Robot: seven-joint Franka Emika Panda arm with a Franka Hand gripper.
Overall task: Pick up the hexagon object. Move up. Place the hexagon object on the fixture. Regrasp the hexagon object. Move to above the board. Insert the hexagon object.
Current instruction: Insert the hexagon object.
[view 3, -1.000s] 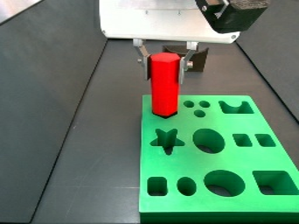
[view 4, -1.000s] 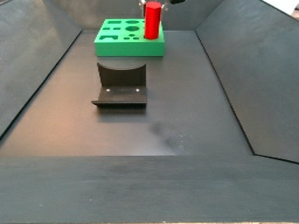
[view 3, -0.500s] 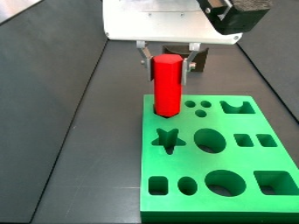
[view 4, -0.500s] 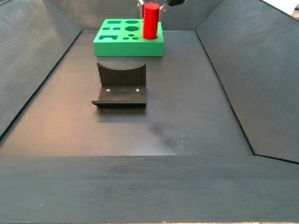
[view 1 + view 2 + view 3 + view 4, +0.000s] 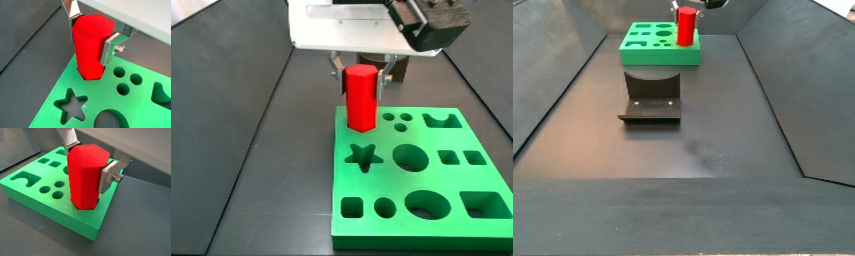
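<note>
Fixture (image 5: 651,103) noted unoccupied, nearer than board (image 5: 636,52). Beyond it, hexagon object (image 5: 360,98) found upright at board's corner hexagonal cut-out, lower end at or inside it. Gripper (image 5: 93,34) clamped on hexagon object's upper sides. Judged risk: jamming from rotational misalignment or tilt. No legible markings observed.

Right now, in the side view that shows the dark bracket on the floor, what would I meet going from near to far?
Bare dark floor → the fixture → the board → the hexagon object, upright at the board's near corner, held in the gripper with its jaws closed on it.
</note>
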